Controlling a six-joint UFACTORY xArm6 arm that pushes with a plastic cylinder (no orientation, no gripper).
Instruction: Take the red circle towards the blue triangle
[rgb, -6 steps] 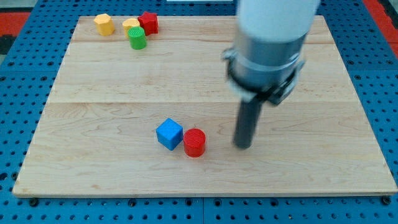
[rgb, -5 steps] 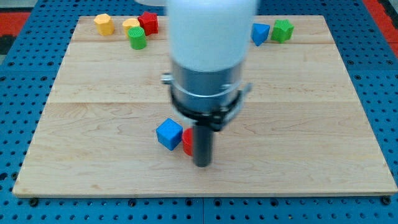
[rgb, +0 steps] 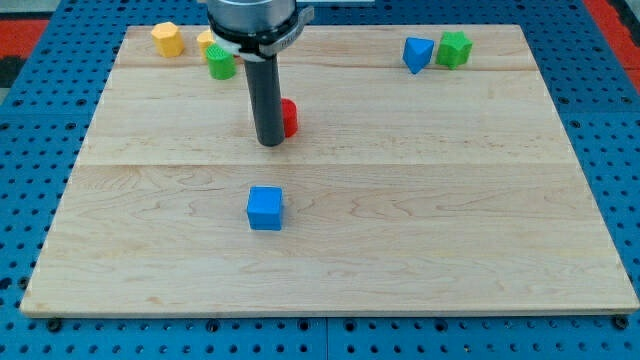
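Tip: my tip sat on the wooden board, left of centre and toward the far half. It is a plain rod with nothing to open or close and it held nothing; it could only push.
Red circle: the red circle showed about half of itself at the rod's right edge, touching it or just beside it, partly hidden behind the rod.
Tip against block: my tip stood on the left, slightly near side of the red circle, which looked like a fair side to push from toward the right.
Blue triangle: the blue triangle lay at the far right of the board, just beside a green block on its right.
Gap left: the red circle and the blue triangle were well apart, with bare board between them.
Progress: judged from this layout, the approach was done and most of the travel remained, to the right and farther away.
Blue cube: the blue cube lay alone nearer than my tip, apart from it and out of the likely path.
Far-left cluster: a yellow block and a green cylinder sat at the far left; another yellow piece behind the arm was too hidden to describe.
Risk: the circle could slip off the rod sideways.
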